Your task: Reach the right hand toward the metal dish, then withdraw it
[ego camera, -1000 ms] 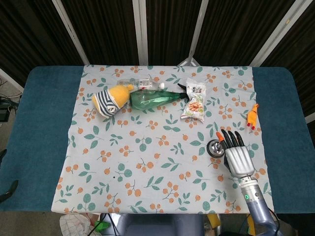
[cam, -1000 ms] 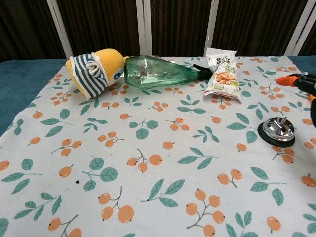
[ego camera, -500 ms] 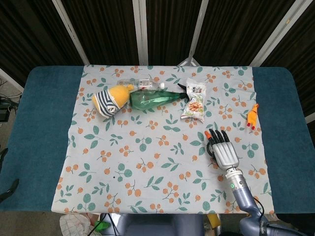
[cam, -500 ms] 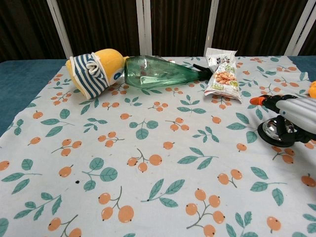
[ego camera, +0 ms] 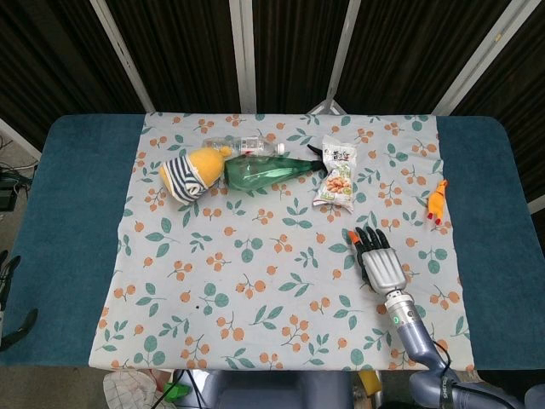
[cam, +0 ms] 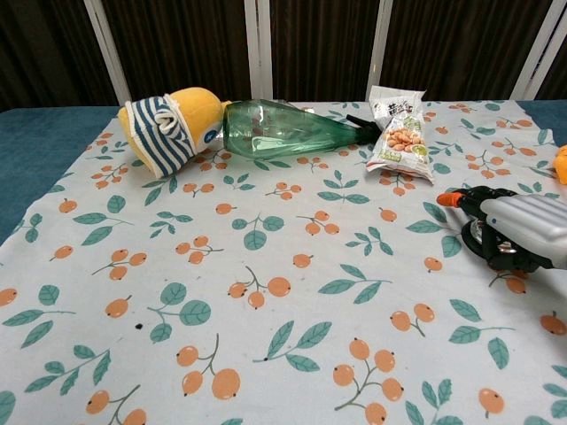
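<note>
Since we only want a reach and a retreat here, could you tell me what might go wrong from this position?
The right hand sits over the metal dish, hiding most of it, so contact cannot be judged; the fingers could nudge or drag it when pulling back. The snack packet lies just beyond the fingertips, so overshooting forward might push it.

The right hand [ego camera: 378, 260] has a ribbed silver back, black fingers, an orange thumb tip, and a grey-blue wrist carrying a green light
</note>
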Robot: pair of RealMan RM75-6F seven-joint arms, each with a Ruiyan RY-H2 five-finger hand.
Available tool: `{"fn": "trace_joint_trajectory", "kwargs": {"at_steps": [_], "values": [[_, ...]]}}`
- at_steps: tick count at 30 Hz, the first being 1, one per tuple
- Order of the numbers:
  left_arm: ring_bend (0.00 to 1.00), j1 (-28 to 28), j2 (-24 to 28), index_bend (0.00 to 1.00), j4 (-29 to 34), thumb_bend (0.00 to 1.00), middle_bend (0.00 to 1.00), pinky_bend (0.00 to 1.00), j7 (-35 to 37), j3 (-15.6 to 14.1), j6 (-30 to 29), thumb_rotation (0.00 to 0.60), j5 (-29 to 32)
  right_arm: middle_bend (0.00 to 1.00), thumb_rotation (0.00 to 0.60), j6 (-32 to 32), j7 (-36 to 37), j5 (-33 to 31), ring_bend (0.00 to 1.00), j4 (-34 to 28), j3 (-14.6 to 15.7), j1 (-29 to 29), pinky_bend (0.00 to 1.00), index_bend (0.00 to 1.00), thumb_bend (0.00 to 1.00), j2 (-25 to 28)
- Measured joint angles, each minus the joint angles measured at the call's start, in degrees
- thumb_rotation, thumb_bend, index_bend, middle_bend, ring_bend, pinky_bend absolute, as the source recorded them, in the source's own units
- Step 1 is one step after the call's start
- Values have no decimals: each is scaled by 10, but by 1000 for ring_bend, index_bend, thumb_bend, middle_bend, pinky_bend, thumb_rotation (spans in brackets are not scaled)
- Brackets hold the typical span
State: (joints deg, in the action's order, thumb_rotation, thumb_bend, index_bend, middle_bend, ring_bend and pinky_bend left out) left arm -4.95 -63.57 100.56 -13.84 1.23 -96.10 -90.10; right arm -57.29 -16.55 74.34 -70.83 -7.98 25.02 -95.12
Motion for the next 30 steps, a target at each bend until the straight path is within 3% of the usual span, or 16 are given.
{"fn": "trace_joint_trajectory", "kwargs": {"at_steps": [8, 14, 18, 24, 30], "values": [[29, -1, 1, 47, 0, 404, 0, 165, 3, -1, -2, 600, -3, 0, 600, -38, 8, 22, 0, -37, -4, 0, 0, 17, 1000, 20], [28, -1, 4, 47, 0, 404, 0, 165, 9, -1, -3, 600, -3, 0, 600, -119, 10, 61, 0, -134, -15, -18, 0, 17, 1000, 75], [29, -2, 5, 47, 0, 405, 0, 165, 12, -3, -3, 600, -5, 0, 600, -177, 4, 89, 0, -228, -13, -47, 0, 17, 1000, 140], [29, -3, 6, 48, 0, 404, 0, 165, 15, -4, -5, 600, -8, 0, 600, -264, -13, 139, 0, -309, 30, -118, 0, 17, 1000, 227], [29, -4, 8, 47, -1, 404, 0, 165, 20, -6, -7, 600, -13, 0, 600, -324, -4, 179, 0, -306, 72, -170, 0, 17, 1000, 253]]}}
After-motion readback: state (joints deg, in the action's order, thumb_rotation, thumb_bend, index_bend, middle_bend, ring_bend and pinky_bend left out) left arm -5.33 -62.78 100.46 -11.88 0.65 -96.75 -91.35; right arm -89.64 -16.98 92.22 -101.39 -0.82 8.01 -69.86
